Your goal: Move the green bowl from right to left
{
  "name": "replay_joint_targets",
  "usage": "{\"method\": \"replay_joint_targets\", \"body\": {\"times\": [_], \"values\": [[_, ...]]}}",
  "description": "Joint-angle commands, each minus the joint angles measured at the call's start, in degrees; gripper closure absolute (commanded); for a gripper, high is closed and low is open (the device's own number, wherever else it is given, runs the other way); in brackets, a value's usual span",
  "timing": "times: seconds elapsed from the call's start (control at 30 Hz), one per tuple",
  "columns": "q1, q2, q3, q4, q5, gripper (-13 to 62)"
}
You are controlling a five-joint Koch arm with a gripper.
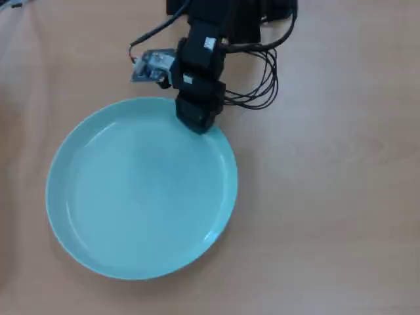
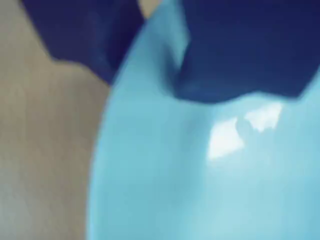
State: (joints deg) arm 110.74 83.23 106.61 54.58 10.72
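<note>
The green bowl is a wide, shallow, light turquoise dish lying flat on the wooden table, left of centre in the overhead view. My black gripper sits over its far right rim. In the wrist view the bowl fills most of the frame, and its rim runs up between the two dark jaws, one outside and one inside the dish. My gripper is shut on that rim. The bowl holds nothing.
The arm's base stands at the table's far edge, with black cables looping to its right. A small camera board sticks out to the left of the arm in the overhead view. Bare wooden table lies to the right of the bowl.
</note>
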Motion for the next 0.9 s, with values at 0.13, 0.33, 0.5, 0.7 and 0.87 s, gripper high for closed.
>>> {"method": "replay_joint_targets", "body": {"times": [0.13,0.33,0.5,0.7,0.87], "values": [[-6.06,0.35,-3.6,-0.53,-2.46,57.1],[-12.48,0.44,-4.13,-0.26,-2.2,57.1],[-18.28,0.44,-4.04,-0.09,-1.85,57.1],[-25.4,0.44,-3.96,0.18,-1.67,57.1],[-32.08,0.35,-3.78,0.09,0.09,57.1]]}}
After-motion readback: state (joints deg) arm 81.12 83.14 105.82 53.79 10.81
